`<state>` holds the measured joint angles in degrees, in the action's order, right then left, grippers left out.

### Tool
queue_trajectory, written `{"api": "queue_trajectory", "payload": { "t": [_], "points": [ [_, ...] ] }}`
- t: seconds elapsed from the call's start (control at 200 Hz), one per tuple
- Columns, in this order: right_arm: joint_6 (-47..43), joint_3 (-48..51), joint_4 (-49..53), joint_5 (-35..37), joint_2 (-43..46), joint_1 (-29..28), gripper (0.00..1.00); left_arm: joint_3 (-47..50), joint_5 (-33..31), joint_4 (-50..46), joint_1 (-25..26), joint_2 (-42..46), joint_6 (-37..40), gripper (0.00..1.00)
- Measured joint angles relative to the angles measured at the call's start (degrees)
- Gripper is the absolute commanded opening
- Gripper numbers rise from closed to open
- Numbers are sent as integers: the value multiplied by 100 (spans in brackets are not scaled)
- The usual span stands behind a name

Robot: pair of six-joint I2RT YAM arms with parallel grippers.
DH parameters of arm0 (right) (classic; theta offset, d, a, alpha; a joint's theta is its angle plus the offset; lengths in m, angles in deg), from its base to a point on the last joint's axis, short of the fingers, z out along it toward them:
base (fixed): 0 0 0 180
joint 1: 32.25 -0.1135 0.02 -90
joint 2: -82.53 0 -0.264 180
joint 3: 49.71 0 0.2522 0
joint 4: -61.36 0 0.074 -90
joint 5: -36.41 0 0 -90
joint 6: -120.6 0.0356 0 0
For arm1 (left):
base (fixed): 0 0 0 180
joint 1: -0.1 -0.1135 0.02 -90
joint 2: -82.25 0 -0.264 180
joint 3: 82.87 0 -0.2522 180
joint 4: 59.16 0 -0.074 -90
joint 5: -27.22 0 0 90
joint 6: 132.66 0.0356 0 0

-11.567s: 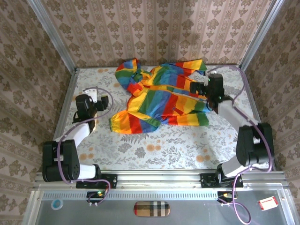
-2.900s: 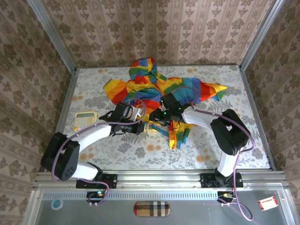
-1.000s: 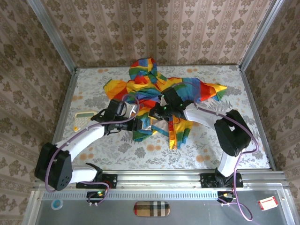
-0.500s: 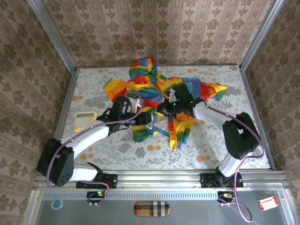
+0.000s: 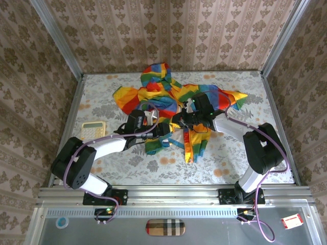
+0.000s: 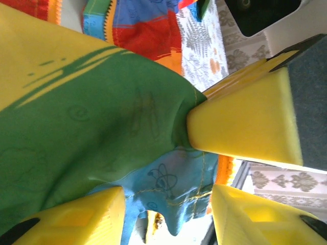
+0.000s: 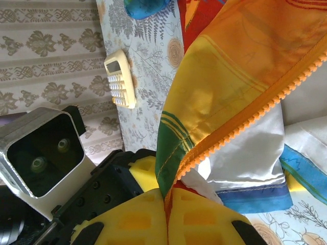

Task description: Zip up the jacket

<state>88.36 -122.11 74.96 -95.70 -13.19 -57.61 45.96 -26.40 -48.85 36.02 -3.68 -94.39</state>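
The jacket (image 5: 168, 94) lies crumpled on the counter (image 5: 230, 153), from the middle out toward 12 o'clock. Its hood (image 5: 156, 71) points to 12 and one striped flap (image 5: 194, 145) trails down toward 6. Both arms reach in over it and meet at its 6 o'clock edge, near the middle of the counter.

The left tool (image 5: 162, 128) comes in from 8 o'clock. Up close, the left tool (image 6: 166, 196) is released: its yellow fingers (image 6: 61, 219) stand well apart. Green cloth of the jacket (image 6: 102, 132) hangs just beyond them, and a blue fold hangs loose in the gap.

The right tool (image 5: 179, 121) comes in from 3 o'clock, just beside the left one. From its wrist, the right tool (image 7: 166, 196) is clenched on the jacket (image 7: 230, 66), with the cloth's edge pinched between the two pads. The orange zipper (image 7: 245, 122) teeth run up and away from that pinch toward 2 o'clock.

A cream calculator (image 5: 93, 130) sits at the counter's 9 o'clock side, close to the jacket. It also shows from the right wrist (image 7: 120, 78).
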Motion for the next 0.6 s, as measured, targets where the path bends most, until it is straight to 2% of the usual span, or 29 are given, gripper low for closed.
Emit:
{"api": "queue_trajectory", "payload": {
  "t": [0.23, 0.6],
  "points": [
    [210, 31, -273, -26, 0, 4, 0, 203, 229, 992, -4, -236, -614, 36],
    [249, 31, -315, -20, -105, 4, 0, 221, 446, 1244, -87, -236, -876, 20]
  ]
}}
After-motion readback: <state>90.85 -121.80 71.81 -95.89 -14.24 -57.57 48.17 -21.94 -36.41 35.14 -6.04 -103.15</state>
